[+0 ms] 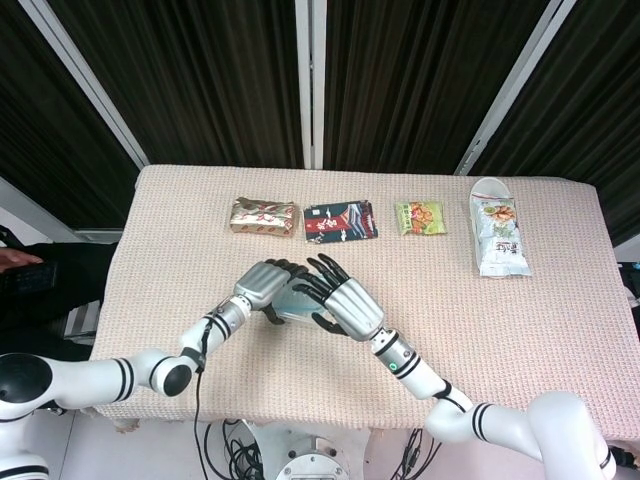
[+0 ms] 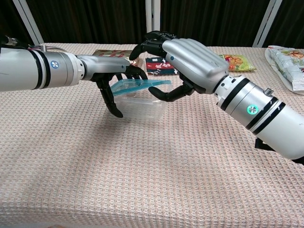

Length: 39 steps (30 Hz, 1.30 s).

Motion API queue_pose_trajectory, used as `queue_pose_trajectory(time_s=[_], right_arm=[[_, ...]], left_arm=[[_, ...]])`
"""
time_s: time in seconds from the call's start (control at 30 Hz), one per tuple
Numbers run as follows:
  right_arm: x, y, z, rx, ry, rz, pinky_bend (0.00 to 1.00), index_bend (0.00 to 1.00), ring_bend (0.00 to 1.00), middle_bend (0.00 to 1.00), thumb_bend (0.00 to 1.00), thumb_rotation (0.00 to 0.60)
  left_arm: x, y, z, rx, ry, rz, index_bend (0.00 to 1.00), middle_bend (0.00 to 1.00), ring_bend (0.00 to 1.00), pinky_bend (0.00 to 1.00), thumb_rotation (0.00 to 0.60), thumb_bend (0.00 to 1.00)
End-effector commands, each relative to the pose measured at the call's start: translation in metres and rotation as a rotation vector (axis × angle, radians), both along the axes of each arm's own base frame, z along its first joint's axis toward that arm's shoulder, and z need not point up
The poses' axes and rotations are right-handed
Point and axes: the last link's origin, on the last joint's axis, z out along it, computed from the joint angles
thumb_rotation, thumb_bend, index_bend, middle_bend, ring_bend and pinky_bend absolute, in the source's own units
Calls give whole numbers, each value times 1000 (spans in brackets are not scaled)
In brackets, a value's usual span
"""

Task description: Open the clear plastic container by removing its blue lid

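The clear plastic container [image 2: 142, 107], a thin-walled rectangular tub with rounded corners, sits on the woven beige cloth of the surface [image 2: 156, 180], a little left of its middle and toward the robot's edge. Its blue lid [image 2: 138, 85], a flat translucent sheet with a raised rim, is tilted: the edge at 3 o'clock is lifted clear of the tub while the 9 o'clock edge lies low against it. The right hand [image 2: 187, 59], smooth silver shell with black jointed fingers, comes in from 3 o'clock and pries up the lid edge, thumb beneath and fingers curled still clear of it. The left hand [image 2: 113, 71] reaches from 9 o'clock and grips the tub, black fingers draped over the far rim and thumb down the near wall. Along the 12 o'clock side of the surface lies a row of crinkled foil packets: a gold packet [image 1: 264, 216], a dark red-and-blue packet [image 1: 340, 222], a small green packet [image 1: 420, 218], and at 2 o'clock a long white pouch [image 1: 497, 238], well apart from the hands
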Motion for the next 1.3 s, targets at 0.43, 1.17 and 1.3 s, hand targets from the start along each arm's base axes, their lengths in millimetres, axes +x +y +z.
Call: queue_pose_trajectory(time_s=[0.43,1.17,1.3], right_arm=[[-1,1,-14,2,32,0,13,440,0,234,338,600],[14,-12,3,-147,-113,68,79,861,78,289,446,600],[17,-20,14,-217,-162,66,78,862,78,295,446,600]], left_arm=[[-2,-4,6,-24,-59,29,36,72,0,95,600,0],[-39,-9,51,167,-50,44,6,16,0,44,600,0],[-53,-10,66,222,-35,57,6,16,0,39,600,0]])
